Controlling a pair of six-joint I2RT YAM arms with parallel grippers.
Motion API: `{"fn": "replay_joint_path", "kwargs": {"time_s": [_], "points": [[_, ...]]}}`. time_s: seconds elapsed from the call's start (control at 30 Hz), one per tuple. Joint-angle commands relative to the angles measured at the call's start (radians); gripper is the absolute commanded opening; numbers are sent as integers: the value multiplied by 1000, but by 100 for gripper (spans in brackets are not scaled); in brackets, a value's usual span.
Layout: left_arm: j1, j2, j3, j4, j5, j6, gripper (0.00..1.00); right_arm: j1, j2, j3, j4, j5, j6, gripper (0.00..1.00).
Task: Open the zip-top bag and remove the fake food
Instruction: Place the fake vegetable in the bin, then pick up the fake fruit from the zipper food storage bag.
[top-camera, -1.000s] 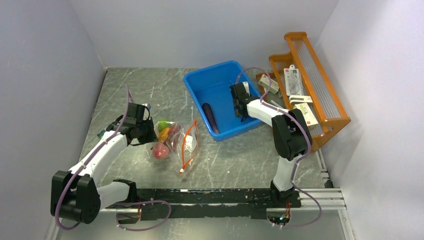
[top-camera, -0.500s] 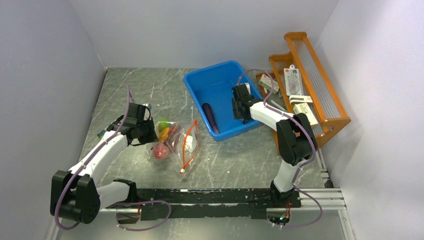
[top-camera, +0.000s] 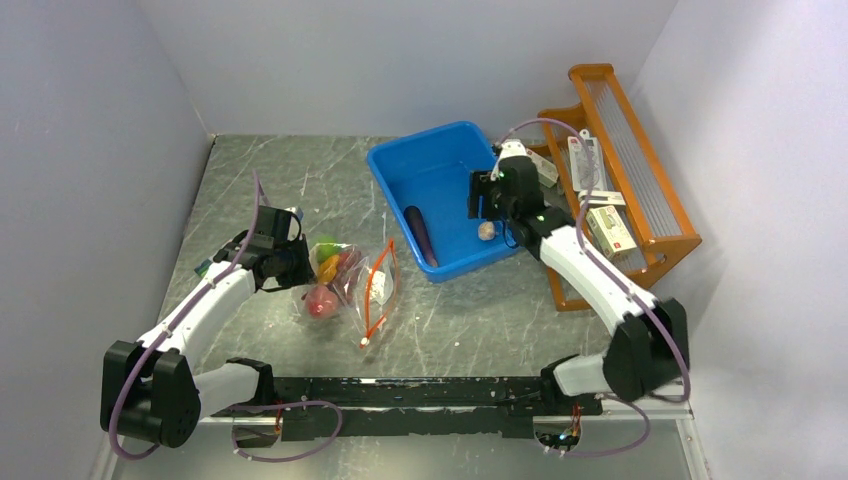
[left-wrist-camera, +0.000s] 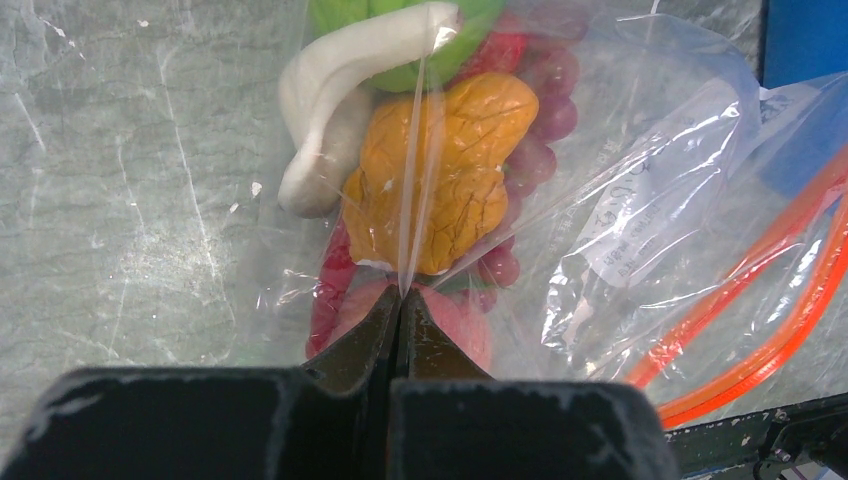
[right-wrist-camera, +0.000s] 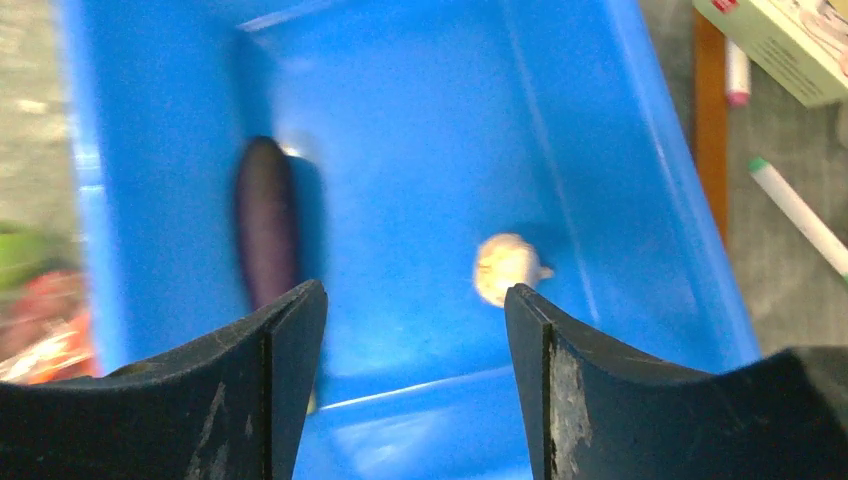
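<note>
The clear zip-top bag lies on the table with its red-orange zip strip gaping toward the bin. Fake food shows through it: an orange piece, dark grapes, a green ball and a pink peach. My left gripper is shut on a fold of the bag's plastic. Over the blue bin, my right gripper hangs open and empty. A purple eggplant and a beige bulb lie on the bin floor.
An orange wooden rack with boxed packs stands right of the bin, close to my right arm. Loose markers lie between rack and bin. Grey walls close in the table on three sides.
My right gripper has opened wider and risen out of the bin. The beige bulb now lies in view on the bin floor. My left gripper and the bag have not moved.
</note>
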Motion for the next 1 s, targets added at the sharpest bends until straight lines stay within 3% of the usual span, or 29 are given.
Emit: {"fn": "replay_joint_path", "kwargs": {"time_s": [0.0, 0.23, 0.33, 0.4, 0.5, 0.6, 0.8, 0.97], "points": [[-10, -6, 2, 5, -14, -4, 7, 1, -168, -104, 155, -253, 78, 67], [-11, -11, 4, 2, -19, -6, 7, 8, -340, -304, 394, -634, 297, 69], [-10, -15, 5, -1, -28, -9, 7, 66, -384, -412, 539, -737, 407, 69], [-9, -20, 5, -1, -33, -9, 7, 218, -405, -458, 610, -691, 424, 69], [-9, -28, 5, -2, -39, -11, 7, 426, -403, -467, 581, -540, 366, 70], [-9, -31, 6, -3, -45, -12, 7, 567, -381, -490, 584, -420, 337, 73], [-9, -32, 7, -6, -53, -15, 7, 688, -293, -474, 527, -233, 319, 75], [-9, -29, 8, -6, -54, -15, 7, 700, -190, -432, 455, -134, 394, 69]]}}
